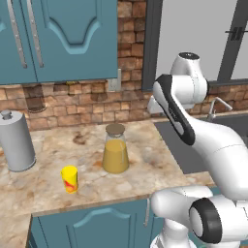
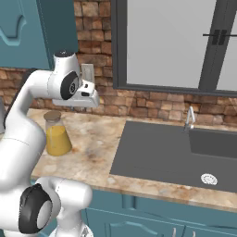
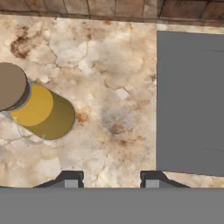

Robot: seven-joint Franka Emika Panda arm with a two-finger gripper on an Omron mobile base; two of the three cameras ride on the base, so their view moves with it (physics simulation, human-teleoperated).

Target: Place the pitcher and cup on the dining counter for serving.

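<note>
Gripper (image 3: 108, 179), jaws apart and empty, looks down on bare counter (image 3: 109, 87); pitcher (image 3: 30, 103) stands at frame left, cup (image 1: 69, 179) out of frame, both awaiting pickup.

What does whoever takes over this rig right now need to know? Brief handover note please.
Gripper: jaws apart, holding nothing, hovering above the counter between the carafe and the sink.
Pitcher, the clear glass carafe of orange-yellow liquid with a round brownish lid: upright on the marbled stone counter under the teal upper cabinets, left of the dark grey sink.
Cup, small yellow cylinder with a red mark: upright near the counter's front edge, left of the pitcher and apart from it.
Done: nothing moved yet.
Left: grasp each one and carry it to the dining counter.
</note>
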